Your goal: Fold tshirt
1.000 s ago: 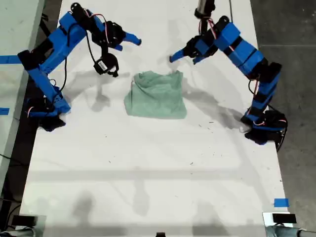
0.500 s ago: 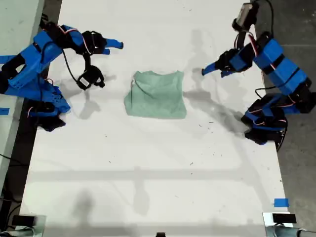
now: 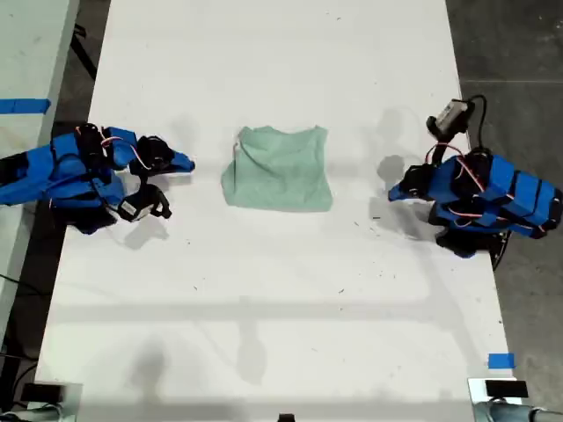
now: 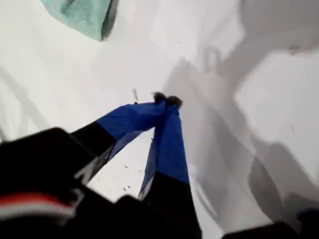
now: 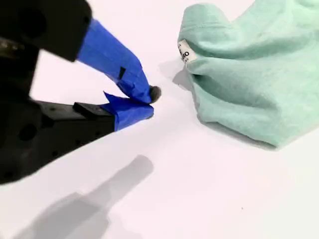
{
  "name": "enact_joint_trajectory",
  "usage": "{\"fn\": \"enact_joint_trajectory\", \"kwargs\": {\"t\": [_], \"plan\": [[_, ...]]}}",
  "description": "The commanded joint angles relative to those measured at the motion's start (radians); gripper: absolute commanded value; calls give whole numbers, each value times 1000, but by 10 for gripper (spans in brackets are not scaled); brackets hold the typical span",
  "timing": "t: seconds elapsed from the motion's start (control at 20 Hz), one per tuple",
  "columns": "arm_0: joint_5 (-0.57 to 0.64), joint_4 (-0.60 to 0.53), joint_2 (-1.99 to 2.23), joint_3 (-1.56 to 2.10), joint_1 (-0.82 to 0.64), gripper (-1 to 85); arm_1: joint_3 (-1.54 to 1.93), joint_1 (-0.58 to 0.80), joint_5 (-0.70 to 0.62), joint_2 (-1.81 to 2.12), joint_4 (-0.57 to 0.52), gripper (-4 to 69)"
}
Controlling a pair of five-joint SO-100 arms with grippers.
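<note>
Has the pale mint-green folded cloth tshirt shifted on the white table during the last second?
No. The pale mint-green tshirt lies in the same spot on the white table.

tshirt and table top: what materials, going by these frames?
The tshirt: soft knit cloth, likely cotton or a blend. It is matte pale mint green, rumples into soft folds, and shows a sewn neck label in the second wrist view. The table: smooth hard white board, maybe laminate. It has a slight sheen and fine dark scuffs.

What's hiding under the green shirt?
The folded pale mint-green cloth t-shirt lies on the white table, with only tabletop showing around its edges. Whatever sits beneath or between its folded layers is covered, so I can't tell.
</note>
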Motion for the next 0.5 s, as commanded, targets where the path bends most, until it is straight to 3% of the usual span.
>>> {"fn": "enact_joint_trajectory", "kwargs": {"t": [0.0,0.2,0.25,0.35,0.4,0.45], "plan": [[-46,149,390,46,48,1,77,-66,74,106,9,-12],[-74,189,423,46,132,51,95,-101,245,130,-40,13],[-115,195,426,46,192,120,98,-107,195,130,-46,15],[-109,195,426,46,305,61,98,-80,193,130,-44,18],[-107,195,426,48,400,54,98,-71,123,130,-43,20],[-109,195,426,46,492,69,98,-71,-43,130,-43,21]]}}
